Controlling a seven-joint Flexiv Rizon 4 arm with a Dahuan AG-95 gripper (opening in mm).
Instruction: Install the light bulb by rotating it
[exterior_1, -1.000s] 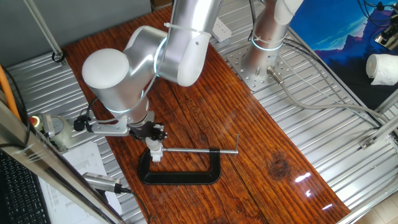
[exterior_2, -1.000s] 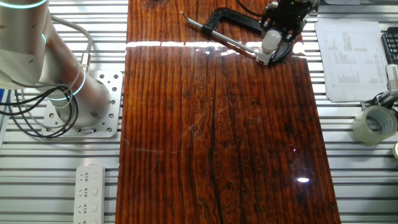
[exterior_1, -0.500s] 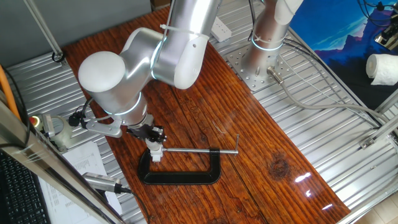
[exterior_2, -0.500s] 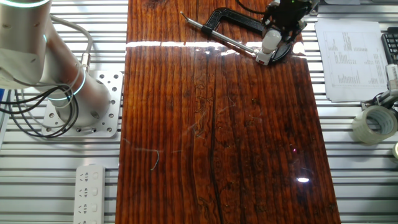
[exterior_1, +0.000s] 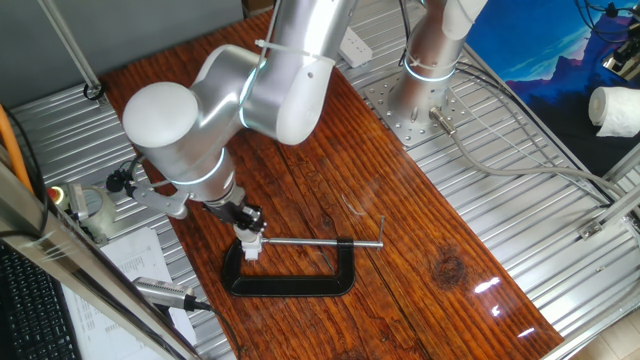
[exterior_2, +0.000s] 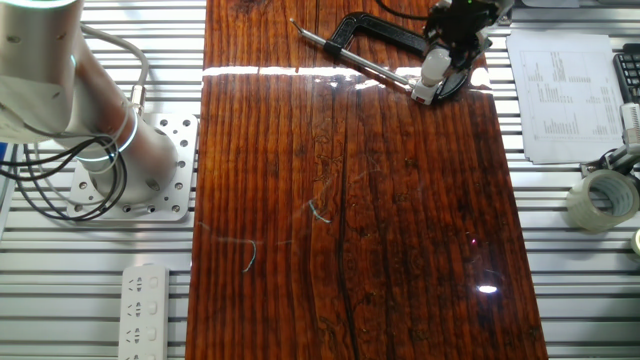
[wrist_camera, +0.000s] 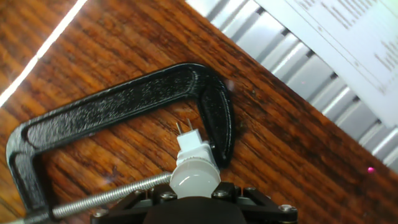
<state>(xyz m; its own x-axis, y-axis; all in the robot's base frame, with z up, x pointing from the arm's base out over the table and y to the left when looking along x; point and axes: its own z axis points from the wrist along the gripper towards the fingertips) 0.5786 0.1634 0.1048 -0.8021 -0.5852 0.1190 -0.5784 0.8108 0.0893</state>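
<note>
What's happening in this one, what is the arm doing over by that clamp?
The gripper holds the light bulb from above, its base seated in the small white socket block. That block is pinned inside the black C-clamp on the wooden table. The arm appears to be screwing the bulb in.

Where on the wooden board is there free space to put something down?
Free: the wide bare stretch of the wooden board from below the C-clamp down to the near edge, beside the arm's base. Crowded: the top end, where the gripper holds the light bulb inside the clamp.
</note>
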